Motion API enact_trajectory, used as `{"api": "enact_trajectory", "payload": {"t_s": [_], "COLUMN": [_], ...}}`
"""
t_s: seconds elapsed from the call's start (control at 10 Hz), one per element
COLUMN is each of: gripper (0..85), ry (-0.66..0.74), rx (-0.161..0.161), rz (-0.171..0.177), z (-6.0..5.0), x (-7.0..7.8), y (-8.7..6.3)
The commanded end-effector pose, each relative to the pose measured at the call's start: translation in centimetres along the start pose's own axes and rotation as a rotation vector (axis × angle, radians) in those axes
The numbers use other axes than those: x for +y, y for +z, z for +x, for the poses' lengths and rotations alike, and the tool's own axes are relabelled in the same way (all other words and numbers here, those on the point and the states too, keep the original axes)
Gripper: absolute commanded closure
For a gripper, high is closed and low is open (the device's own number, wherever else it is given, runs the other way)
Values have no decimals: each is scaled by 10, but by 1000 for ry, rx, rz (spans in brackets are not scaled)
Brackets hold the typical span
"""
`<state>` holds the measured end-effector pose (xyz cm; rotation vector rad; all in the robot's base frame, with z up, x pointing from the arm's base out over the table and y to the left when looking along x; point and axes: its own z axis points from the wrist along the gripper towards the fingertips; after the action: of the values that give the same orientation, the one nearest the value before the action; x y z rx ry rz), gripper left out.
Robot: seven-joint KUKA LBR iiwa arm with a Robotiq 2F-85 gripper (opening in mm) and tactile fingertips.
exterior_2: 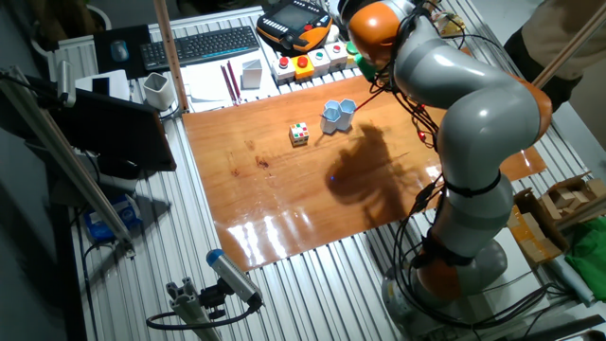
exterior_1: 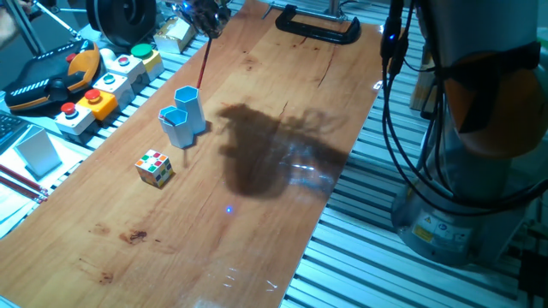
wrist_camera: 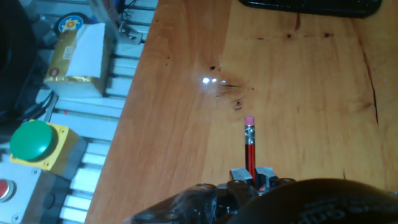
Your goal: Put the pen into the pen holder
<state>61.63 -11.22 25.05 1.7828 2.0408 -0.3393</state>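
Wooden table (exterior_1: pixel 282 103) with button boxes (exterior_1: pixel 103 81) along one edge. Gripper (wrist_camera: pixel 253 176) holds the pen (wrist_camera: pixel 250 149) aloft, jaws pinching one end, beyond the pen holder (exterior_1: pixel 188 104). Light, stiff, thin, likely slippery; grip mid-shaft would steady it better.

Glossy varnished wood desk (exterior_1: pixel 282 214) on ribbed metal; smooth plastic pen holder (exterior_1: pixel 189 105); red pen (wrist_camera: pixel 250 155) with rubber tip

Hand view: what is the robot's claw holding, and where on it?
The gripper pinches the thin red pen near one end; its pale tip points away.
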Motion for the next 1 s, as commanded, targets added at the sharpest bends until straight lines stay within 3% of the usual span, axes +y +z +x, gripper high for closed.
{"api": "enact_trajectory", "payload": {"t_s": [0.0,0.3,0.6,0.9], "gripper": [843,843,843,843], "ry": [-4,60,49,39], "rx": [-21,-35,-91,-93], "rz": [3,14,2,-14], "z": [-5,-25,-25,-21], "x": [2,10,10,10], "y": [1,5,4,4]}}
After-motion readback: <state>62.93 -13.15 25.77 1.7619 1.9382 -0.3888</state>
